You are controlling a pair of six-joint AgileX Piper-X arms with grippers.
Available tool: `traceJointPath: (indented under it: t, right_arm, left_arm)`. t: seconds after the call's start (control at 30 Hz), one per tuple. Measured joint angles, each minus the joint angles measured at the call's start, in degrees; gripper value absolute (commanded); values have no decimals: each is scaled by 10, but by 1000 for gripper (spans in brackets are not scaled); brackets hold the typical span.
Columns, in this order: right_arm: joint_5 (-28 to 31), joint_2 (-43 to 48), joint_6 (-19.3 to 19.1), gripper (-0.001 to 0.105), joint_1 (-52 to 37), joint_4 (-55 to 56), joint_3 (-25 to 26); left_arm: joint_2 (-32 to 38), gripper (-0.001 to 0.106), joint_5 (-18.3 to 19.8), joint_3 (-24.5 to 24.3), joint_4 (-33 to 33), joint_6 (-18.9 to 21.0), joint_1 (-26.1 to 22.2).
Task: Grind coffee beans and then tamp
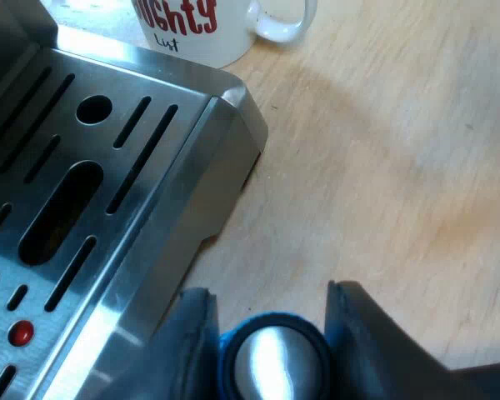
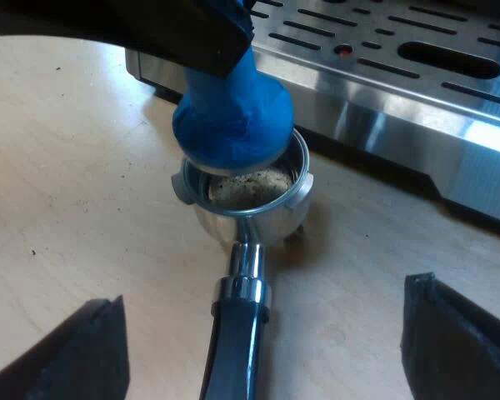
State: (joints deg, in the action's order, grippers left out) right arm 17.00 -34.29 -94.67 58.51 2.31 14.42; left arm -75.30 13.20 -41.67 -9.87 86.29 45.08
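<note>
A blue tamper (image 1: 273, 367) with a shiny metal top sits between my left gripper's (image 1: 269, 302) fingers, which are shut on it. In the right wrist view that same tamper (image 2: 233, 121) hangs at the rim of the metal holder's basket (image 2: 293, 193), partly over it. Pale coffee grounds (image 2: 250, 185) show inside the basket. The holder stands on the wooden table with its dark handle (image 2: 233, 342) running back between the fingers of my right gripper (image 2: 262, 293). That gripper is open wide and touches nothing.
The espresso machine's slotted steel drip tray (image 1: 108, 167) (image 2: 400, 67) lies just beyond the holder. A white mug (image 1: 200, 25) with red lettering stands at the tray's corner. Bare wooden table (image 1: 383, 167) stretches beside the tray.
</note>
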Motion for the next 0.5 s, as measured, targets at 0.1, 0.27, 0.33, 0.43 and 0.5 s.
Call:
traceJointPath:
  t: [0.1,0.27,0.33,0.43,0.5]
  right_arm:
    - [0,0,0,69,0,0,0]
    - [0,0,0,69,0,0,0]
    - [0,0,0,69,0,0,0]
    - [0,0,0,69,0,0,0]
    - [0,0,0,69,0,0,0]
  left_arm:
    - [0,17,0,0,0,0,0]
    - [0,17,0,0,0,0,0]
    - [0,17,0,0,0,0,0]
    - [0,17,0,0,0,0,0]
    - [0,17,0,5,2,0,0]
